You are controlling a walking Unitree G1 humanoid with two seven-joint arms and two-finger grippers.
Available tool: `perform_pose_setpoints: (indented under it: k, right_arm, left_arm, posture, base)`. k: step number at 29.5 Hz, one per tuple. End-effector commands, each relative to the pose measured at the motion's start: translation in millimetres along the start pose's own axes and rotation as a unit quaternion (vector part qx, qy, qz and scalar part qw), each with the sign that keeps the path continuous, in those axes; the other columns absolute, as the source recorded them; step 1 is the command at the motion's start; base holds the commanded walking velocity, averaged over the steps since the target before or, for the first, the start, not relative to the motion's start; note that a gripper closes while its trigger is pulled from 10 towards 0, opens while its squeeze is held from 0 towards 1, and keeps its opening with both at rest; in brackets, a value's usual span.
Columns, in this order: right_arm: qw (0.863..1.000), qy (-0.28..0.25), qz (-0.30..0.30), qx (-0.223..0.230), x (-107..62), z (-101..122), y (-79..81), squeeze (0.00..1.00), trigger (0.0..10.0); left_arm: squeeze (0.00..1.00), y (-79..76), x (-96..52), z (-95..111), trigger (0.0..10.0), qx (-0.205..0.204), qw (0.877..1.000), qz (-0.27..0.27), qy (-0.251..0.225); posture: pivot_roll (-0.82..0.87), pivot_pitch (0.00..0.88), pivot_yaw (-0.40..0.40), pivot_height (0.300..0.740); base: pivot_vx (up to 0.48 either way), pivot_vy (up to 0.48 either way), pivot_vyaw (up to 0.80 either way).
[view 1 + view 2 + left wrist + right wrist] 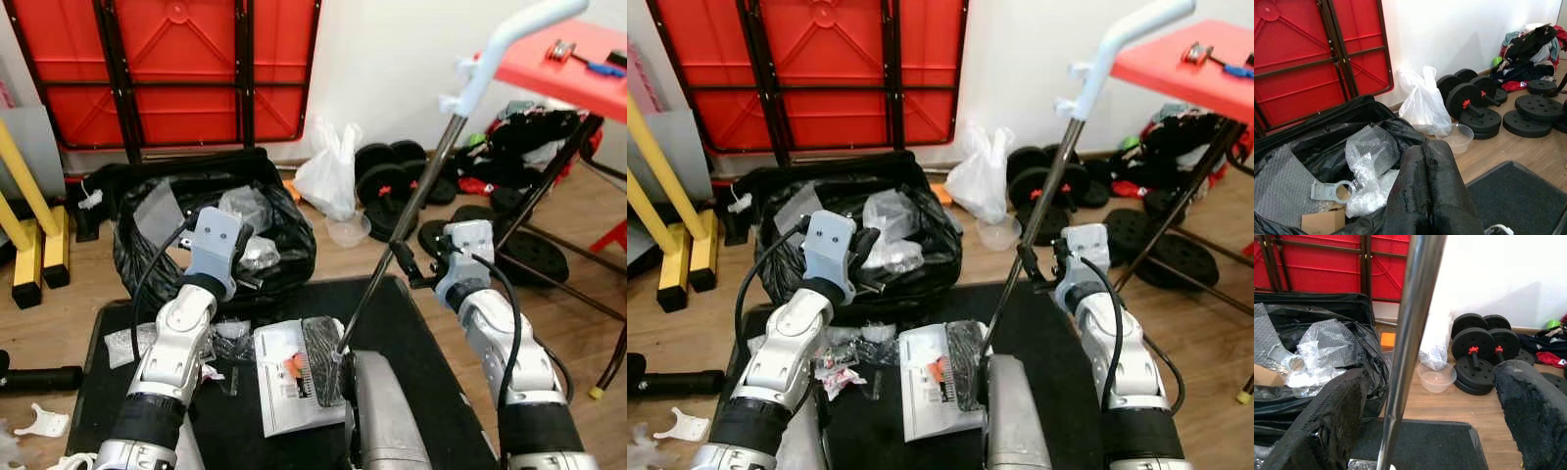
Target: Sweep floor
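Right hand (1036, 266) sat partway up the long metal broom pole with a pale blue handle (416, 201). In the right wrist view its two black fingers (1334, 423) stood apart with the pole (1408, 342) running between them; contact with either finger was hard to judge, so the grip itself could not be confirmed.

The pole slanted down to the dark broom head (321, 374), which rested on the black floor mat (431, 333) against a white printed sheet of paper (284, 392). The lower end of the head was cut off behind the robot's grey body.

Left hand (242, 257) was held over the open black rubbish bag (284, 240), fingers (1425, 196) pressed together with nothing between them. Inside the bag: crumpled clear bubble wrap (1369, 156), a grey plastic ring-shaped bracket (1332, 191) and a scrap of brown cardboard (1322, 223), partly buried.

Small clear wrappers (847, 357) lay on the mat beside the paper; their contents were too small to read.

Behind the bag, a folded red tabletop (176, 69) leaned against the white wall. A white plastic carrier bag (328, 171), a clear plastic bowl (1458, 138) and black dumbbell weights (1474, 100) sat on the wooden floor (59, 323). A heap of dark clothing (1528, 54) was cut off at the frame edge.
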State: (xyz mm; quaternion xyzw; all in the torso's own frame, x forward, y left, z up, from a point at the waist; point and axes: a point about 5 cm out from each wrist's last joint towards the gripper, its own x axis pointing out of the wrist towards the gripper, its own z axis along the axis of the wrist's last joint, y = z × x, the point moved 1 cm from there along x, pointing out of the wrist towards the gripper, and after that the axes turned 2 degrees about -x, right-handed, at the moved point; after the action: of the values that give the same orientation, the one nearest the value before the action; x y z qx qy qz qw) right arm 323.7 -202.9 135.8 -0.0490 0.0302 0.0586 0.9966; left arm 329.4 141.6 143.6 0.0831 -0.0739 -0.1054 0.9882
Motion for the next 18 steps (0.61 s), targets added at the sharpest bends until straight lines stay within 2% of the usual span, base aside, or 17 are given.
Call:
perform_pose_setpoints:
  k: [1,13,18]
  right_arm:
    - [1.0,-0.003,-0.01,-0.003,4.4,0,-4.1,0.0,10.0]
    - [1.0,0.009,-0.019,0.012,11.6,-9,-14.7,0.0,10.0]
    - [0.999,0.017,-0.023,0.021,14.6,-17,-16.5,0.0,10.0]
  left_arm:
    - [0.0,-2.5,0.1,-1,10.0,0.002,1.0,-0.004,0.004]
    - [0.0,-4.9,-4.4,2,10.0,0.002,1.0,-0.008,-0.002]
    - [0.0,-9.0,-11.8,7,10.0,0.002,1.0,-0.021,-0.011]
  posture:
    - [-0.16,0.025,-0.119,0.421]
    - [-0.15,0.054,-0.128,0.386]
    - [-0.14,0.102,-0.13,0.371]
  base:
    - [0.0,0.0,0.0]
    - [0.0,0.0,0.0]
    - [0.0,0.0,0.0]
